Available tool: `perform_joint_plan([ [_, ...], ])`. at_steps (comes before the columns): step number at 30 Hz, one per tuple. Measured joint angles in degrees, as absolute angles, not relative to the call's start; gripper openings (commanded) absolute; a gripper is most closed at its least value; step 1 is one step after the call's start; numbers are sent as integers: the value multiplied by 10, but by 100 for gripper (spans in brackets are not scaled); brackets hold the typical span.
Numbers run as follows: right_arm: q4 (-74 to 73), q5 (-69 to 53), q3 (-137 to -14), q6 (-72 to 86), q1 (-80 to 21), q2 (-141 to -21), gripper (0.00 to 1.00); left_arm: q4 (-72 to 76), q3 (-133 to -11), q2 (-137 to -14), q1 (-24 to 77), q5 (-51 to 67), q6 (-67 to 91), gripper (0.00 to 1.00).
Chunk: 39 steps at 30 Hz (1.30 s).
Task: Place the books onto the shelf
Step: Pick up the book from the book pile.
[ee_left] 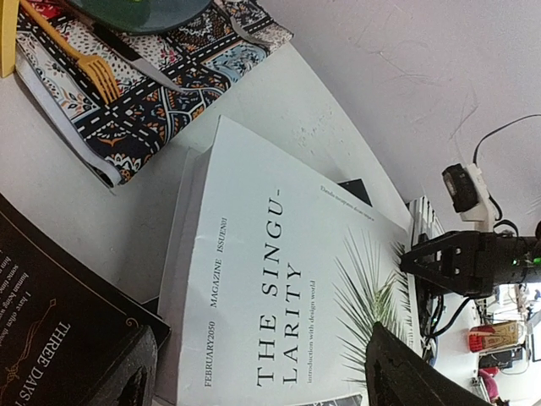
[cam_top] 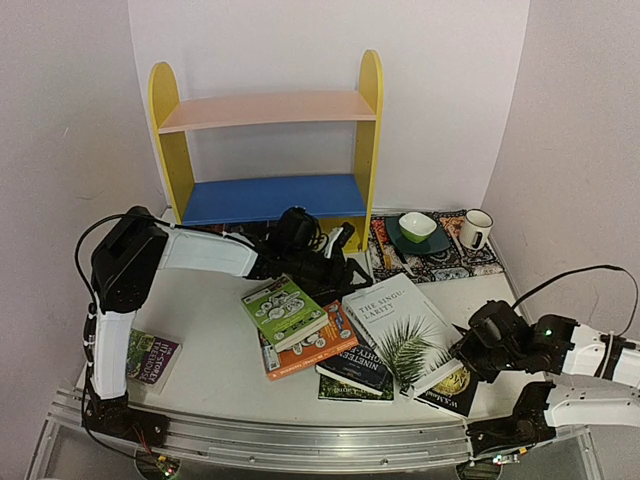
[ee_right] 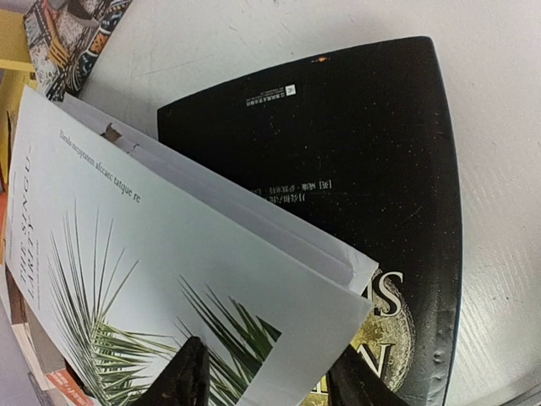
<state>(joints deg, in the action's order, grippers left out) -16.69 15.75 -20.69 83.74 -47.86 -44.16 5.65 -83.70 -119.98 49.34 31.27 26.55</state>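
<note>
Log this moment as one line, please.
left gripper open by far end of white palm-leaf book | right gripper jaws astride its near corner, grip unclear | shelf visible boards bare

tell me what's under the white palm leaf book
A black book with gold lettering lies under the white book at its near right corner, and a dark book pokes out from under its near left edge. Whatever else lies beneath is covered.
</note>
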Motion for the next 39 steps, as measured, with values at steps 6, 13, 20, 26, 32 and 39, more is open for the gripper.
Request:
perform_joint_plan([
  [6, -173, 164, -207, 835, -478, -438, 22, 16, -866, -1224, 493, 298, 255, 85],
  [13, -190, 184, -209, 834, -477, -413, 5, -17, -897, -1250, 493, 300, 259, 74],
  [20, -222, 204, -244, 816, -478, -392, 0, -33, -914, -1261, 493, 335, 284, 43],
  [26, -270, 231, -283, 782, -477, -389, 0, -43, -919, -1261, 487, 350, 292, 21],
  [32, -294, 245, -314, 748, -477, -390, 0, -45, -919, -1260, 483, 361, 303, 13],
  [39, -312, 253, -364, 695, -477, -392, 0, -47, -919, -1234, 477, 365, 316, 12],
])
